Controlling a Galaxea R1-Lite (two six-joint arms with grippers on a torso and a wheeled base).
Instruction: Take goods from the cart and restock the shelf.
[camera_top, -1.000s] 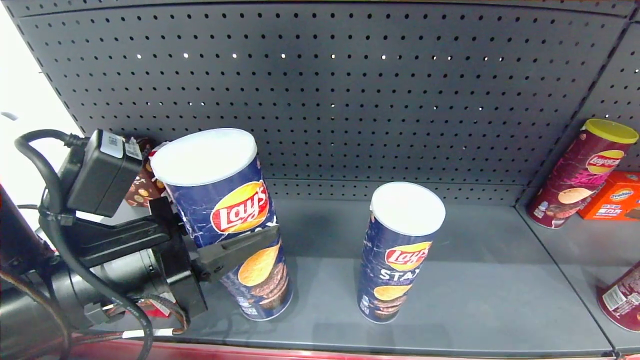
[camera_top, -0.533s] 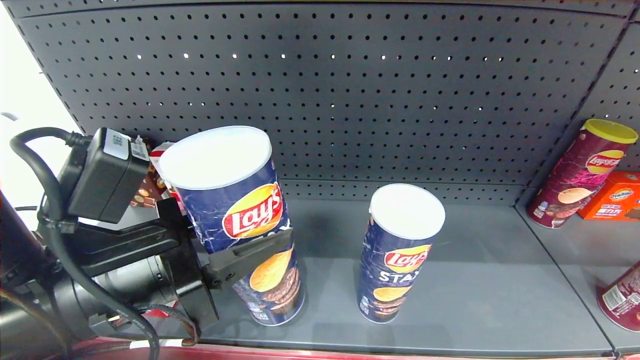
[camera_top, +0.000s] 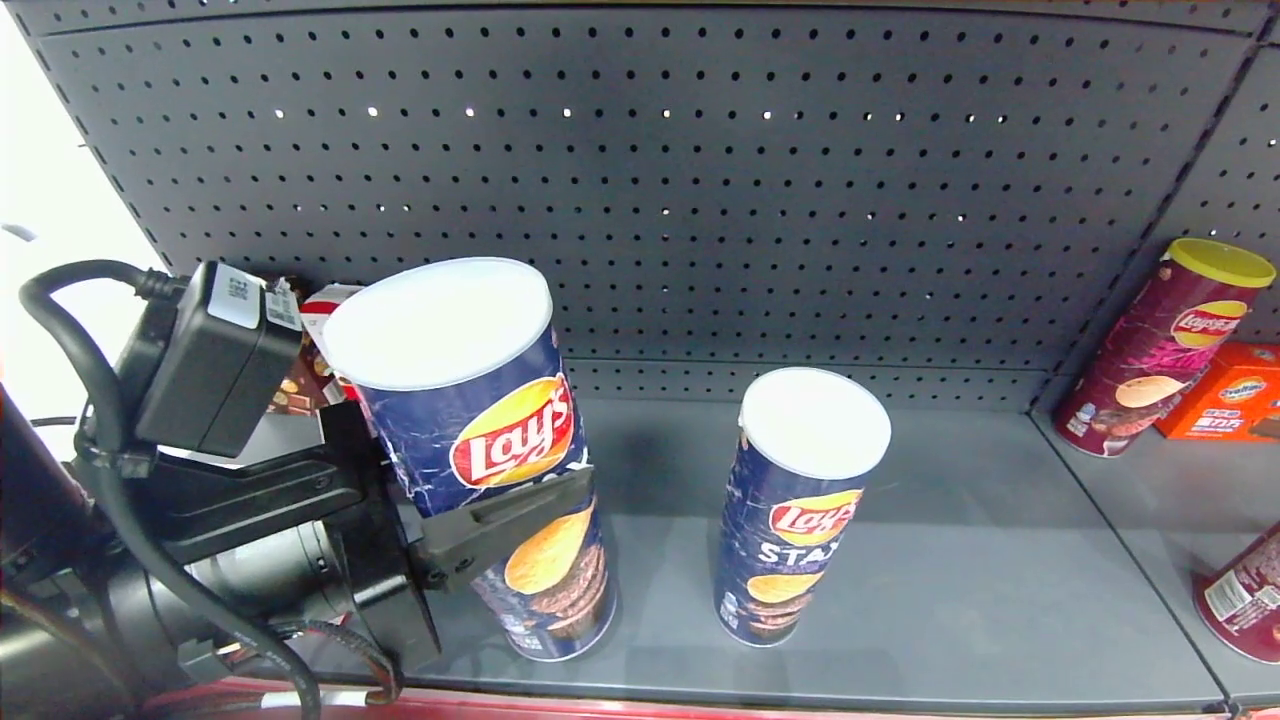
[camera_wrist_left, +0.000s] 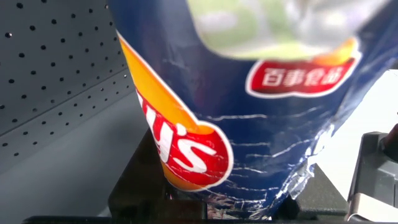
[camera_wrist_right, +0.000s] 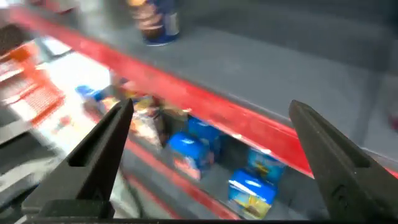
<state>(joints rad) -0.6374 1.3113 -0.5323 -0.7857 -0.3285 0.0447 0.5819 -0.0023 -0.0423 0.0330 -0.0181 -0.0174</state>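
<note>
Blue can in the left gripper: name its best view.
Head view: the blue can shows whole, top to base, the left gripper clamped on its middle. The left wrist view gives a close stretch of its wall. The right wrist view has a distant can, too blurred to identify.

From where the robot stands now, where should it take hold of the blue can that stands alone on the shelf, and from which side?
I would hold the lone can around the middle of its round body, coming from the shelf's open front. It stands upright, its flat lid gives no hold, the back wall blocks the rear, and the other can is on its left.
</note>
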